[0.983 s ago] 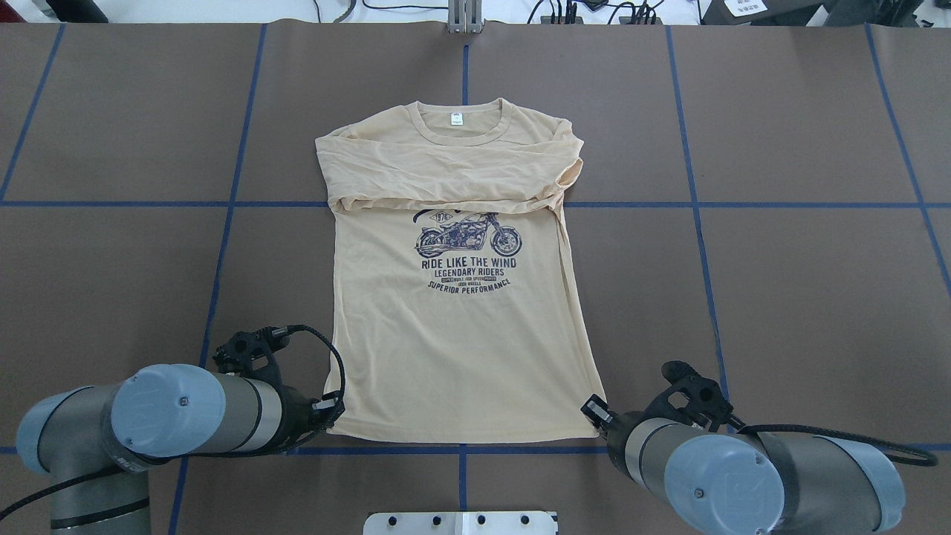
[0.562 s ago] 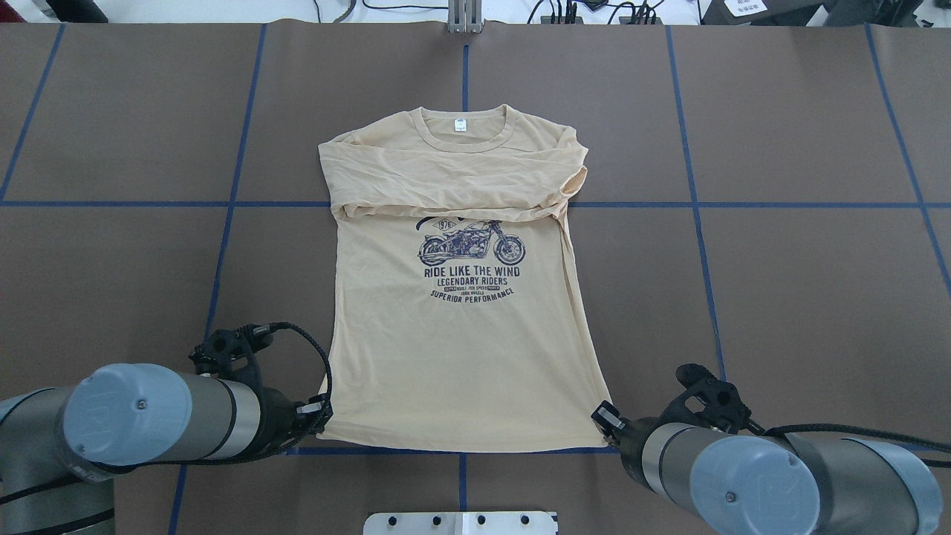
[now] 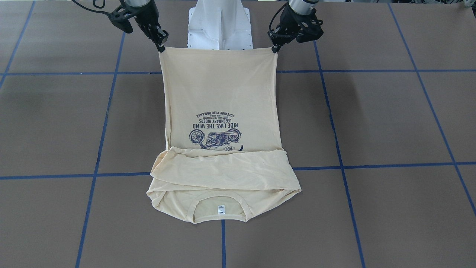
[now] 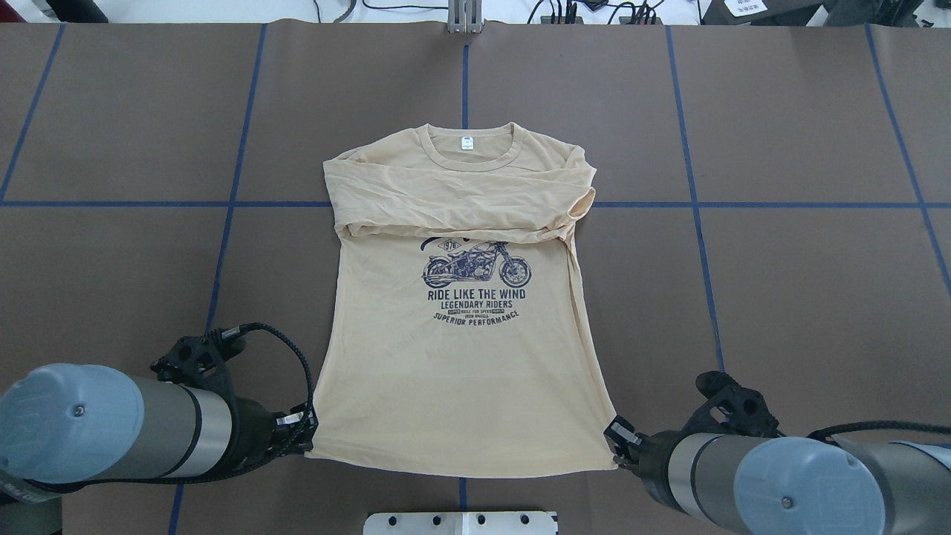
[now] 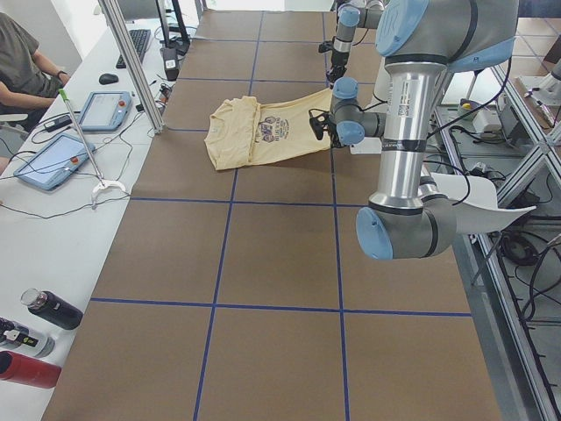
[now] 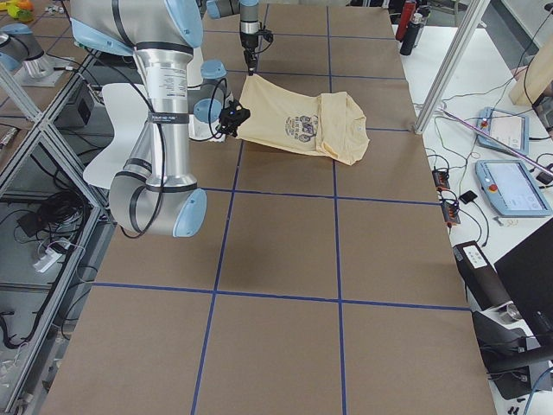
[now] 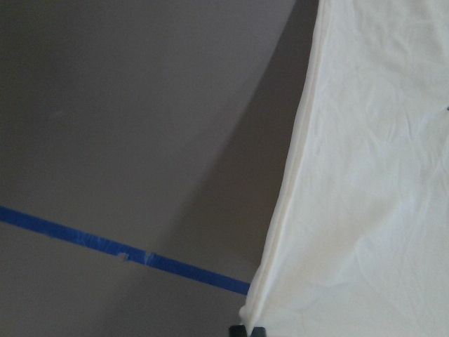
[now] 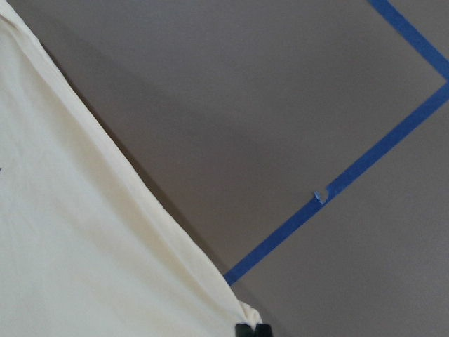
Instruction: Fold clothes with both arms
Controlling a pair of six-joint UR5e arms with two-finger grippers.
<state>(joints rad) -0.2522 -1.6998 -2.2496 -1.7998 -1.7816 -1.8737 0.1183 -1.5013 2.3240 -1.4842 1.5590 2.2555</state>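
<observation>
The cream-yellow shirt [image 4: 461, 371] lies face up, neck label far from me, both long sleeves folded across the chest above the navy motorcycle print [image 4: 477, 269]. My left gripper [image 4: 308, 442] is shut on the hem's left corner. My right gripper [image 4: 615, 446] is shut on the hem's right corner. In the front-facing view the hem is stretched taut between the left gripper [image 3: 274, 48] and the right gripper [image 3: 160, 46], raised off the table, while the collar end [image 3: 219, 208] rests on it. Each wrist view shows a pinched shirt corner [image 7: 365, 175] [image 8: 84, 246].
The white pedestal base [image 4: 461, 522] stands just behind the hem. The brown table [image 4: 817, 297] carries a blue tape grid. An operator's bench with tablets [image 5: 53, 162] and bottles [image 5: 39, 342] runs along the far side, with an aluminium post [image 5: 131, 61].
Both grippers have drawn back toward the robot's base with the hem corners. The whole shirt has slid toward the robot and its lower half is stretched wider.
</observation>
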